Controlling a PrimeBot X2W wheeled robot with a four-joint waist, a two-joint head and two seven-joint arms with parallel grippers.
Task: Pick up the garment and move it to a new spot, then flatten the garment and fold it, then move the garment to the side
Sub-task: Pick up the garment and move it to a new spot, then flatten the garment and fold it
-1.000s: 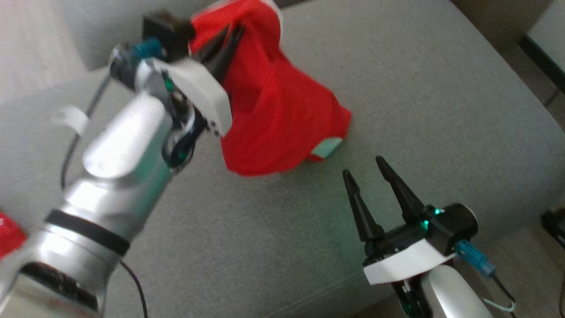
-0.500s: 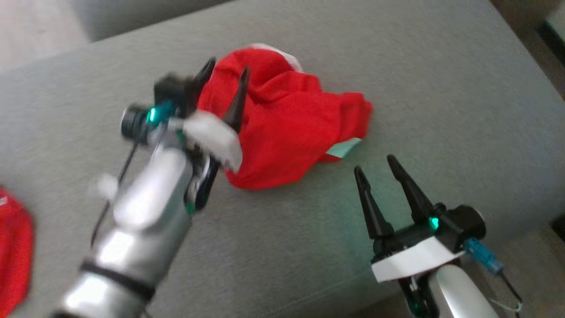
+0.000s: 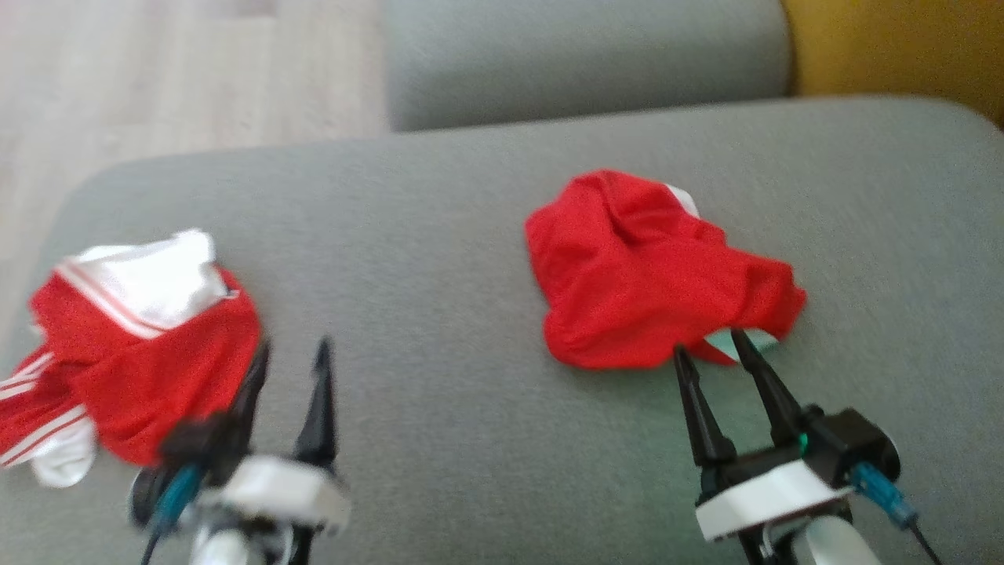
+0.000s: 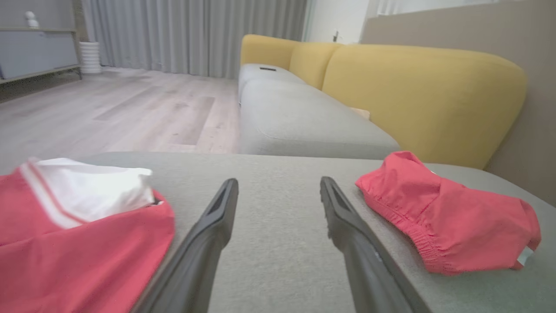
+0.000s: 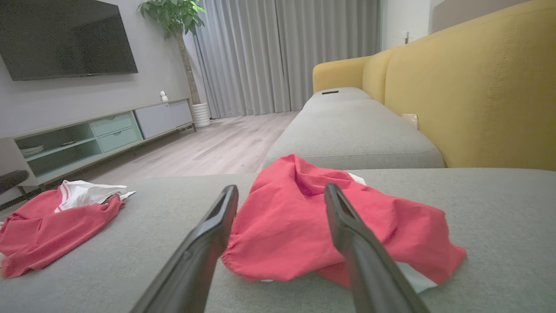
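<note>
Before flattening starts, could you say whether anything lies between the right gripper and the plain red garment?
Nothing visible does: the right gripper, jaws open, sits at the near edge of the plain red garment.

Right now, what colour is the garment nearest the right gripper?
The garment is plain red, with some white underneath; the right wrist view shows it best.

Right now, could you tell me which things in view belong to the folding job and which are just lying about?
In the job, probably: crumpled red garment, just ahead of the open right gripper; open left gripper; grey sofa seat under it.
Just lying about: red-and-white garment at the left; yellow backrest; television; potted plant.
</note>
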